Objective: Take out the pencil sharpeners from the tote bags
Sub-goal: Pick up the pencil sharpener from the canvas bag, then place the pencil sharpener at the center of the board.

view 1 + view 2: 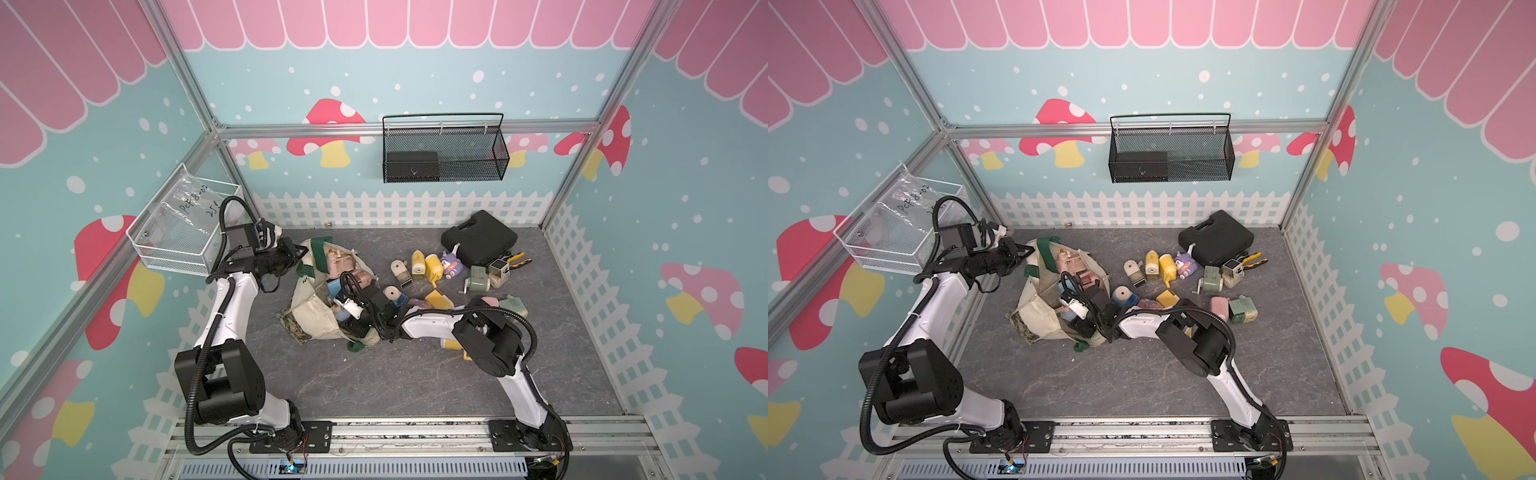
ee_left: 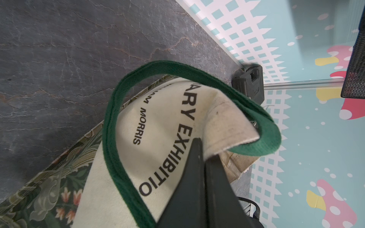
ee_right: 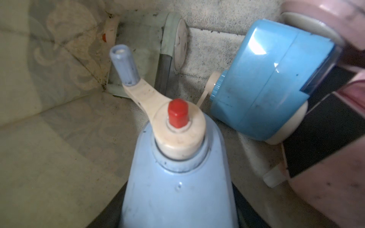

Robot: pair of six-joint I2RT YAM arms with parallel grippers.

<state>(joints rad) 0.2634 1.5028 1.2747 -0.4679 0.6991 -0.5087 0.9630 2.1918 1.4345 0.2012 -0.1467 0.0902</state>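
The cream tote bag [image 1: 311,318] [image 1: 1038,318] with green straps lies open on the grey table. My left gripper [image 1: 300,252] [image 2: 203,156] is shut on the bag's canvas rim [image 2: 227,118] beside a green strap, holding the mouth up. My right gripper [image 1: 341,315] [image 3: 177,197] reaches inside the bag, its jaws closing around a pale blue pencil sharpener [image 3: 177,177] with a cream crank and a red knob. Also in the bag are a bright blue sharpener [image 3: 266,88], a sage green one [image 3: 142,49] and a pink one [image 3: 325,187]. Several sharpeners [image 1: 434,268] lie on the table right of the bag.
A black plastic case [image 1: 478,239] and yellow-and-black pliers [image 1: 519,259] lie at the back right. A black mesh basket [image 1: 444,149] hangs on the back wall and a white wire basket [image 1: 183,232] on the left wall, close behind the left arm.
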